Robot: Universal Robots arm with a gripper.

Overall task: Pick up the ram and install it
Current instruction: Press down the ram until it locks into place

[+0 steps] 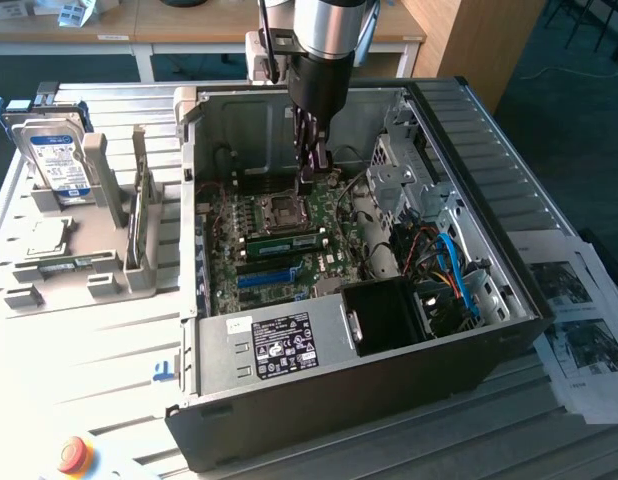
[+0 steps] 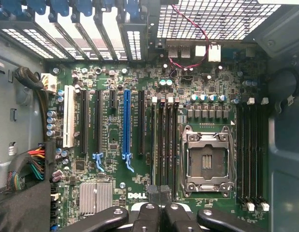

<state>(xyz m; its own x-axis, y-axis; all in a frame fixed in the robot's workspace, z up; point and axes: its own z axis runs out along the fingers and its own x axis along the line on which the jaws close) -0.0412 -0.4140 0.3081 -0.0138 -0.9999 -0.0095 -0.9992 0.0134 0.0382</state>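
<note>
A long green ram stick (image 1: pixel 284 243) stands on edge in a black slot on the motherboard (image 1: pixel 249 270), between the processor socket (image 1: pixel 286 209) and the bright blue slot. My gripper (image 1: pixel 305 183) hangs inside the open case, just beyond the socket and clear of that stick. In the wrist view its dark fingertips (image 2: pixel 159 193) are pressed together with nothing visible between them. They sit over the near end of the black memory slots (image 2: pixel 164 145), beside the empty socket (image 2: pixel 207 162). A second thin green strip (image 1: pixel 61 263) lies flat in the grey fixture outside the case.
The case walls (image 1: pixel 469 140) and the drive cage with cables (image 1: pixel 449 270) hem in the board. A black fan shroud (image 1: pixel 384 312) sits at the front. The grey fixture (image 1: pixel 109 270) on the exterior view's left holds a hard drive (image 1: pixel 54 160) and a silver processor (image 1: pixel 44 237). Papers (image 1: pixel 579 330) lie on the right.
</note>
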